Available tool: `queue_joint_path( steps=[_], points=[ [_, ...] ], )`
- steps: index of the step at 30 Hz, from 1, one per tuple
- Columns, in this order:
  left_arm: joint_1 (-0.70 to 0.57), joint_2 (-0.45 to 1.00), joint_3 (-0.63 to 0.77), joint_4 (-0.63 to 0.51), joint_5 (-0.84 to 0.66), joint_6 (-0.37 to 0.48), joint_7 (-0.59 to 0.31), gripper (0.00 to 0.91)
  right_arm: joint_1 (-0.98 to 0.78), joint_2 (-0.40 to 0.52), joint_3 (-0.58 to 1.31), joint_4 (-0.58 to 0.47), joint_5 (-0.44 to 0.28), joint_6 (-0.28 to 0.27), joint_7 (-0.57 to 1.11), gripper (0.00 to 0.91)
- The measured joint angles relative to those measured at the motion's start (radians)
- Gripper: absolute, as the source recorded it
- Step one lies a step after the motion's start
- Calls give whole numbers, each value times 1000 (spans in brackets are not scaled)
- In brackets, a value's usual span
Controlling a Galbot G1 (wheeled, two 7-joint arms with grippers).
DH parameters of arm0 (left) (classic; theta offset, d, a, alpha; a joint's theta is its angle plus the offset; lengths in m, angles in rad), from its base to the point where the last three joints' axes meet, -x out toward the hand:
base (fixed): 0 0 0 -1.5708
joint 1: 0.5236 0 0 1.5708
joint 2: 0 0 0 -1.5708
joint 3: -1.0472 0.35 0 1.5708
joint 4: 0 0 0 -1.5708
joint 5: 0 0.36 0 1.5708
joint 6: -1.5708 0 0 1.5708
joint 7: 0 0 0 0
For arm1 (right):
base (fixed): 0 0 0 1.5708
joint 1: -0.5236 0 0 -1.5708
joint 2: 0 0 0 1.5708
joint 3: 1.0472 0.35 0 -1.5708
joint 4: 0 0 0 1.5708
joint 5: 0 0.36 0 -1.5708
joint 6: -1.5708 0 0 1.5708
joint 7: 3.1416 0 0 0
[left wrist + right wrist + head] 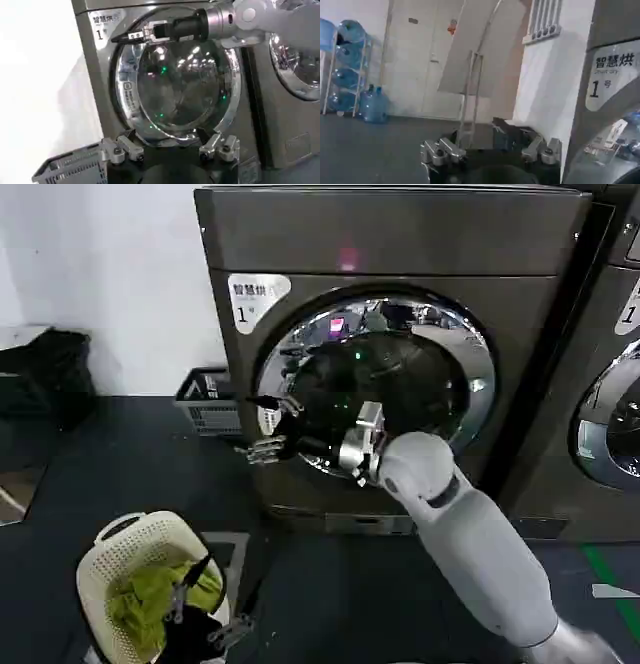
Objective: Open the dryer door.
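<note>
The dark grey dryer (390,244) stands ahead, with a white label "1" and a small pink light. Its door (470,344) has a wide chrome ring and dark glass, and looks flush against the front. In the left wrist view the door (180,80) faces the camera. My right gripper (265,424) is open at the door's left rim, one finger above the other; it also appears from the left wrist as the right gripper (131,36). From its own wrist the right gripper (490,152) holds nothing. My left gripper (205,614) hangs low over a basket, and this left gripper (170,150) is open and empty.
A white laundry basket (120,549) with green cloth sits on the dark floor at the lower left. A grey crate (210,399) stands by the dryer's left side. A like machine (610,384) adjoins on the right. A black bag (45,374) lies by the wall.
</note>
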Motion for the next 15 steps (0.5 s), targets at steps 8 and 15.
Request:
queue_joint_path(
  steps=[8,15],
  points=[
    [-5,6,-2,-4,9,28,21,907,-84,-24,116,-69,-182,49,-154,907],
    [-7,14,-2,3,10,32,16,907,-158,-35,195,-134,-220,133,-178,907]
  ],
)
